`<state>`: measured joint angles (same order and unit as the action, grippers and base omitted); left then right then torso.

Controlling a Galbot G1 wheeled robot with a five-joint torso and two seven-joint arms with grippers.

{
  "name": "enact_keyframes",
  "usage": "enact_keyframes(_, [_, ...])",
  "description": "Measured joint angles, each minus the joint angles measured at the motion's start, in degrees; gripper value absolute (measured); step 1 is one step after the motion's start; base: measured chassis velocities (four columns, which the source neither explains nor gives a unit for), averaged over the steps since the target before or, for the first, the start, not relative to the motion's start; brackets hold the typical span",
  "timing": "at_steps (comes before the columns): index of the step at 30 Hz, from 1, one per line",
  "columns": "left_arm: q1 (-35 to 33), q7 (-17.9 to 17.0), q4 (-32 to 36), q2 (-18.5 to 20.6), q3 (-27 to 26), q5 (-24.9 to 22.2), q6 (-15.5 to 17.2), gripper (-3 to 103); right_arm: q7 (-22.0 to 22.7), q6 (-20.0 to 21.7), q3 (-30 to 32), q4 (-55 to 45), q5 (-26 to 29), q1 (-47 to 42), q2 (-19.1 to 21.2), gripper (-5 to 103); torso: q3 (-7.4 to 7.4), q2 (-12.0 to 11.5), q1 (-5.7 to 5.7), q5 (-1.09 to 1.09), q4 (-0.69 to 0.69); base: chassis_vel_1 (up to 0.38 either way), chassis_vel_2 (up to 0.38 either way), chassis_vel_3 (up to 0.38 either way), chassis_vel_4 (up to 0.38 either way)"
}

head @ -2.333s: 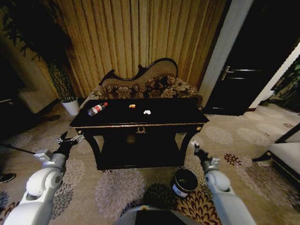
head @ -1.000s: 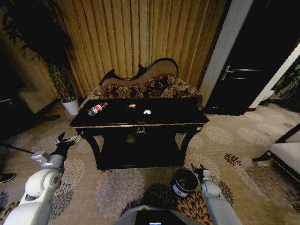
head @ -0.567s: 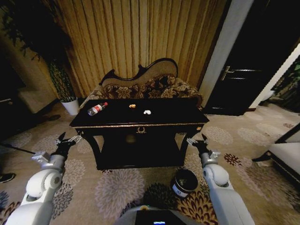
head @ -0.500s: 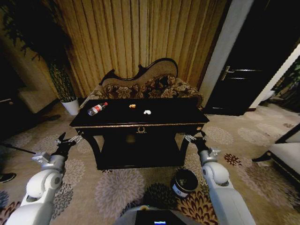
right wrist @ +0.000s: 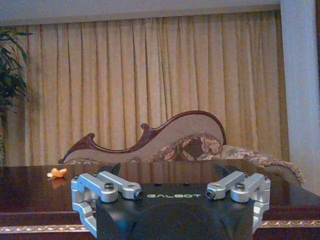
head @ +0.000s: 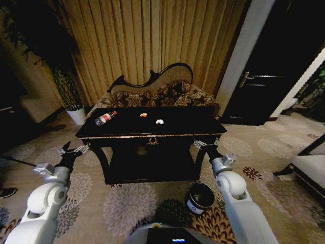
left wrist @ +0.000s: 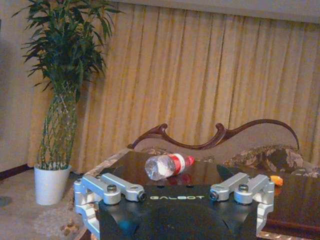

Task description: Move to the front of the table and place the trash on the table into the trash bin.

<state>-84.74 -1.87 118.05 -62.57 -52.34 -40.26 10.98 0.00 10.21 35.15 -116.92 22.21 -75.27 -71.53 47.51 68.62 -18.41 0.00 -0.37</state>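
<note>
Parked before black table (head: 152, 133), trash untouched.
Right gripper (head: 205, 144) wide open at table's front-right corner, left gripper (head: 72, 151) wide open at front-left; best approach bottle (head: 105, 118) level, w/ steady grip.

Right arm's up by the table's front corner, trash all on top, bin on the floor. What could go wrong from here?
1. The right gripper, open, sits close to the table front edge; reaching for the white scrap could clip the rim.
2. The bottle lies on its side near the left edge and might roll off if nudged.
3. The trash bin stands low beside the right arm; an elbow swing may tip it.
</note>
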Motion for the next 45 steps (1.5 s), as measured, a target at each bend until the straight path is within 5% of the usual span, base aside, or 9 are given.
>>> enact_keyframes(31, [-0.12, 0.01, 0.80, -0.27, -0.10, 0.17, 0.25, 100, 0.00, -1.95, -0.78, 0.41, -0.37, 0.06, -0.02, 100, -0.01, -0.01, 0.01, -0.01, -0.01, -0.149, 0.147, 0.152, -0.141])
enact_keyframes(45, [-1.11, -0.32, 2.70, -0.96, 0.11, 0.48, 0.87, 100, -0.01, 0.93, -12.75, 2.42, 2.55, 5.52, 3.92, 100, 0.01, -0.01, -0.04, -0.01, 0.00, 0.010, -0.007, -0.007, 0.014])
